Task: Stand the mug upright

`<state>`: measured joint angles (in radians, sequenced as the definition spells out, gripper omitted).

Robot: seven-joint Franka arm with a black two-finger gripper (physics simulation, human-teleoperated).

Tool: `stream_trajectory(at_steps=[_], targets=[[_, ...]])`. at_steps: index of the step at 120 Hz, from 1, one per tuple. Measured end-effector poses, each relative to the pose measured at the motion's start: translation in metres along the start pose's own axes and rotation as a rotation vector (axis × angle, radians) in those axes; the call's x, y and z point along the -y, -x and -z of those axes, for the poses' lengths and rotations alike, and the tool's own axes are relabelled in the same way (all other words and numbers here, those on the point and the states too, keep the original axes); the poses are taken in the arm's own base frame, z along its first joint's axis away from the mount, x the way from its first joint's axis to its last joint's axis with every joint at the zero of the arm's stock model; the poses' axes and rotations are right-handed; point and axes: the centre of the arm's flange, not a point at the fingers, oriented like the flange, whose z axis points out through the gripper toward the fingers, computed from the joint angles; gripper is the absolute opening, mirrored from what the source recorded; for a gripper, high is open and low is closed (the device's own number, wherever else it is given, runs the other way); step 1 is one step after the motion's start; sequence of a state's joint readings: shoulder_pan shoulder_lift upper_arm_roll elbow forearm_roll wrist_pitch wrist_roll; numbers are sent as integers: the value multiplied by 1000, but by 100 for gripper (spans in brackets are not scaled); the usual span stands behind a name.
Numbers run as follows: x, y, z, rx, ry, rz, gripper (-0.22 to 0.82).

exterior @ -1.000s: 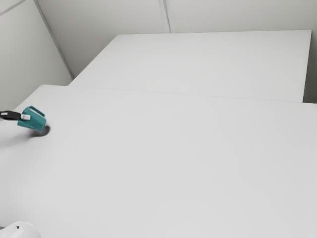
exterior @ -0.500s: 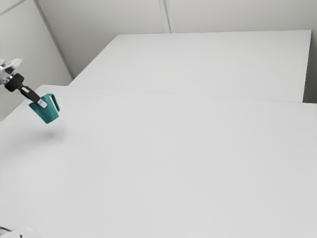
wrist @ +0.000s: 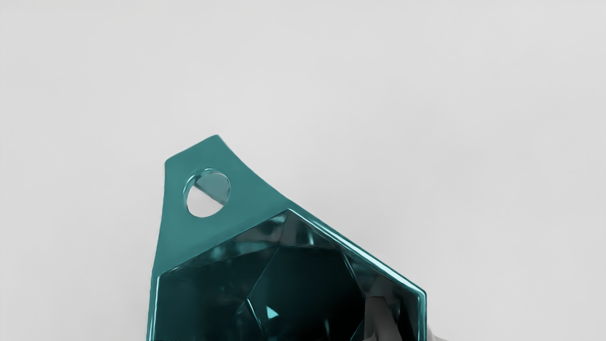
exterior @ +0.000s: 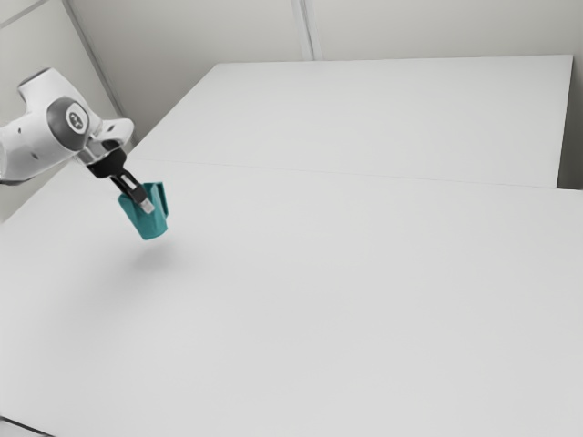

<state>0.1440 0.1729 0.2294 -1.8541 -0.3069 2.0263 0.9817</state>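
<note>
Exterior view: gripper (exterior: 147,208) has the teal mug (exterior: 148,224) in the air over the white table (exterior: 346,300). Jaws clamped on the mug's wall, one finger (wrist: 382,322) inside the cup. Mouth opens up toward the jaws, base below them and leaning, handle (exterior: 162,197) on the side away from the arm. Best guess for doing it well: level the base under the jaws, lower slowly, open only once it sits flat, then lift straight out so the inside finger doesn't drag the wall.

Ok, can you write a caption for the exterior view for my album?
Robot gripper holding a tilted teal mug above a white table.
</note>
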Motion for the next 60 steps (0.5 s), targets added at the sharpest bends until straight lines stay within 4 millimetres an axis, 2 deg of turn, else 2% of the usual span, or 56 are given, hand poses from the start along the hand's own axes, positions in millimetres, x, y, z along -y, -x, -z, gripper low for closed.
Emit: stream_trajectory(at_steps=[13,27,38,60], targets=[[-31,-22,-19,-11,-35,-16,-18],[-55,-31,-26,11,-87,-23,-18],[-70,-27,-38,29,-111,-4,-18],[-83,-20,-67,34,-172,54,-18]])
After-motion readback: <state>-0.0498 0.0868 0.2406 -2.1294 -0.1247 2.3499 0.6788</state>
